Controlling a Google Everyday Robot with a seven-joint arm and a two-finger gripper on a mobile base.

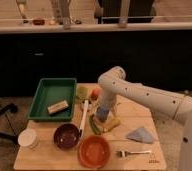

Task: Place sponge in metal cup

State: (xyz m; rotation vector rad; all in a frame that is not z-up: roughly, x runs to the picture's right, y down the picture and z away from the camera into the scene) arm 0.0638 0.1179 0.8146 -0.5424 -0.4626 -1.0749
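Here, hand (103, 116) mid wooden table (45, 157), rect. tray (54, 92)

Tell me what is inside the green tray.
A tan block, likely the sponge, lies in the green tray. Nothing else shows, and nothing covers its floor. The hand hangs outside it, past the tray's right edge.

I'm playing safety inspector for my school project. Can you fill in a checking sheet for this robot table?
Surface: wooden table, crowded.
Job's things: tan block, maybe the sponge, lies in the green tray; metal cup not clearly seen.
Clutter: white cup, dark bowl, orange bowl, fork, blue cloth, white-handled utensil.
Grippers: gripper low over the table's middle, right of the tray.
Cables: nothing seen.
Surroundings: dark counter behind the table.
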